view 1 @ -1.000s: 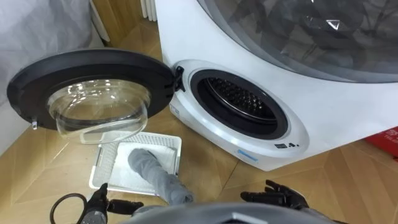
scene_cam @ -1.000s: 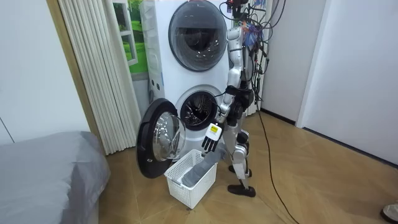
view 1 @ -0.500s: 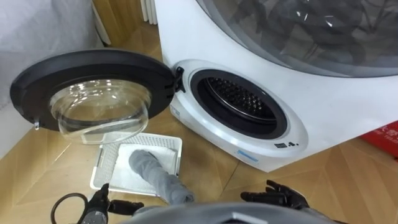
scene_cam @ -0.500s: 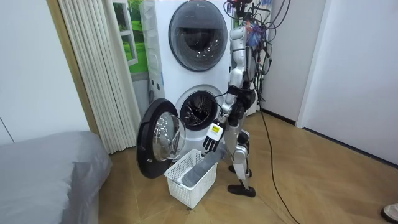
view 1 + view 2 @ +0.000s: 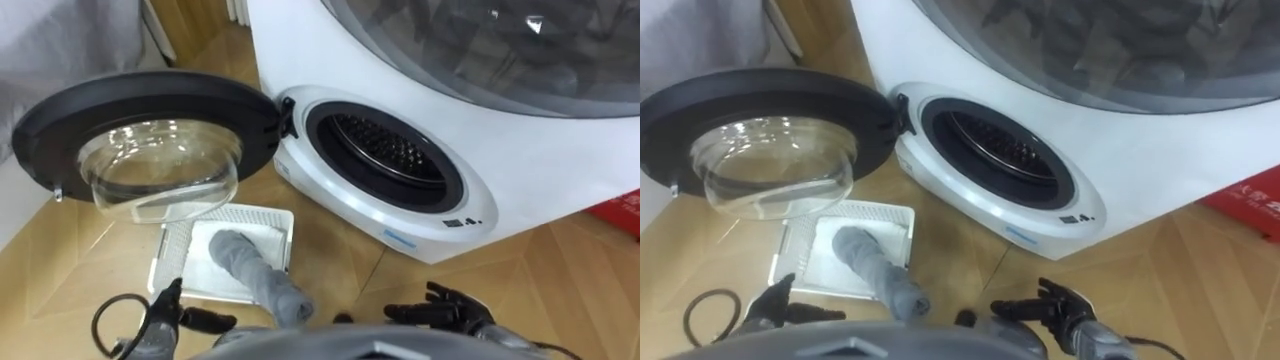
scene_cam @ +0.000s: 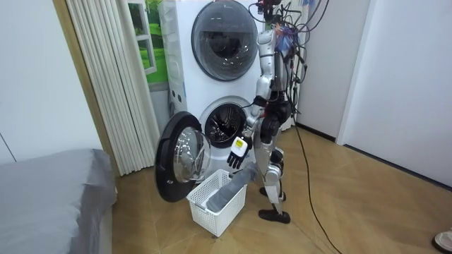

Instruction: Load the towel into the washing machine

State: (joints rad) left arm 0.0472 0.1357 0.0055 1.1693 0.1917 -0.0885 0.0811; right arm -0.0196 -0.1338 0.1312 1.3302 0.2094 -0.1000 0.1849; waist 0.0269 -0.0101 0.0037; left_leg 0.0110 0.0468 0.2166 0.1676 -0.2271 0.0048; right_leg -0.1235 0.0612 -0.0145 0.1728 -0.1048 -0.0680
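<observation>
Fingers on your right hand are spread out straight and hold nothing. The hand is low on the right, above the floor in front of the washing machine. Your left hand is low on the left, just by the near side of the basket. Its fingers look loose and empty as well, though the bottom edge of the eye views cuts that hand off, so take that reading with some care.

Neither hand has the towel. It lies in the white basket on the floor, beneath the open door, bunched into a grey roll. The roll runs from the middle of the basket up over the near rim towards you. The drum opening is up and to the right of the basket, wide open. In the room view you stand close in front of the lower machine with the basket at your feet.

Expect the towel to be light, soft and limp. It cannot break, and cloth grips well, but if you lift it by one end it will sag and unroll. Curl your fingers right round the thick part of the roll where it rises clear of the rim. Keep off the mesh, because a basket this light may lift along with the towel. At the drum, push the whole bundle in deep so no tail hangs over the sill.
</observation>
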